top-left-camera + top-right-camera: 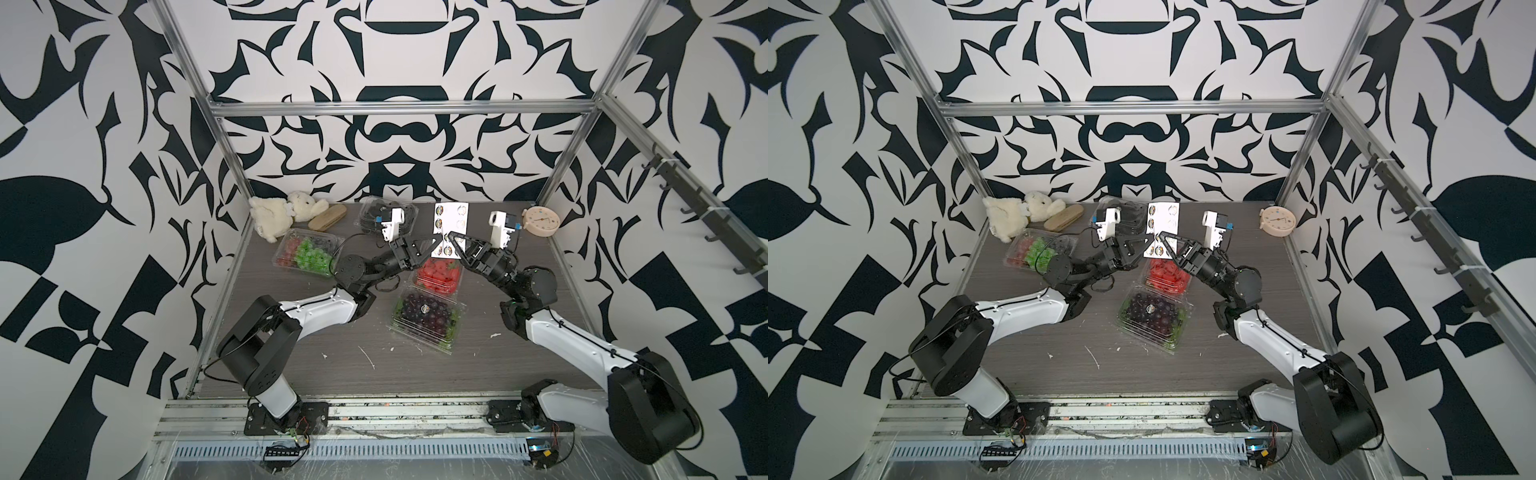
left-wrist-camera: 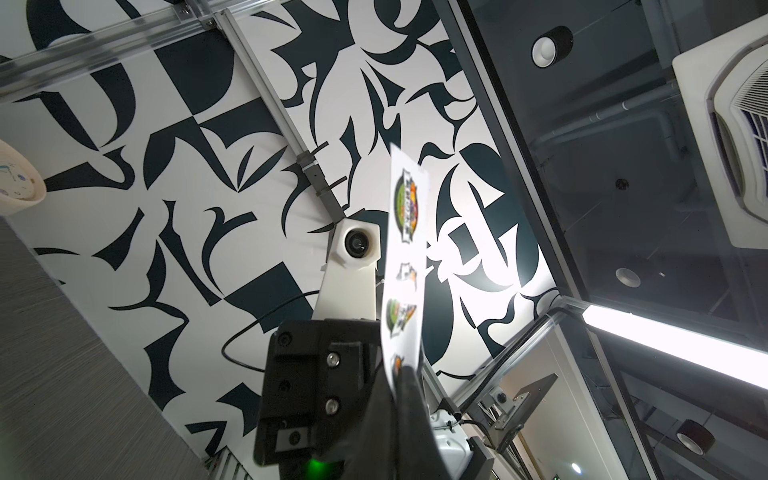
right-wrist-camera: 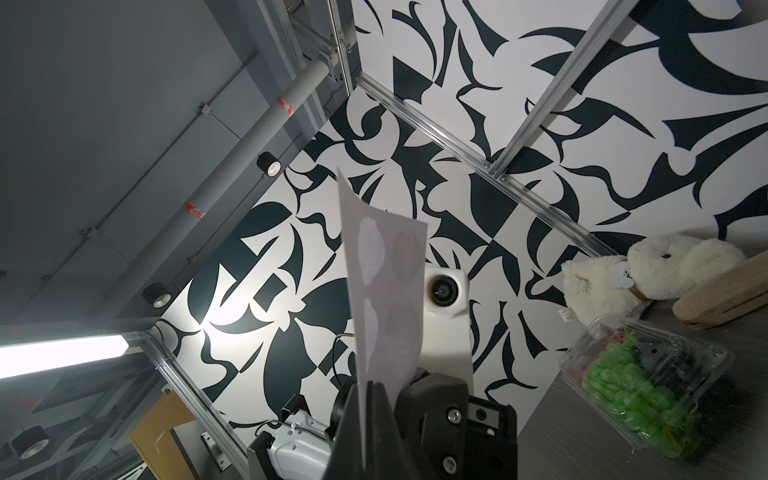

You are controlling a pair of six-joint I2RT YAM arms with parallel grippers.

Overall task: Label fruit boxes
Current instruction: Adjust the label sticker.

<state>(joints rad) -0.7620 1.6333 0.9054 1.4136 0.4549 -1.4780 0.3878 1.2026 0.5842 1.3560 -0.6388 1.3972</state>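
Two arms hold one sticker sheet [image 1: 451, 222] aloft at centre frame in a top view. The left gripper [image 1: 432, 244] is clamped on its lower left edge and the right gripper [image 1: 450, 238] on its lower part. Just below the sheet, on the table [image 1: 291, 353], sits the strawberry box [image 1: 438, 276]. Next to it, lower in the frame, is the grape box [image 1: 426, 316], with a round sticker [image 1: 425, 308] on its lid. The mixed box [image 1: 309, 253] lies at left, the berry box [image 1: 368, 212] at upper centre.

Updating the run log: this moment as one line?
left gripper: shut on white sheet of round stickers | right gripper: shut on same sheet | clear plastic box of dark grapes: sticker on lid
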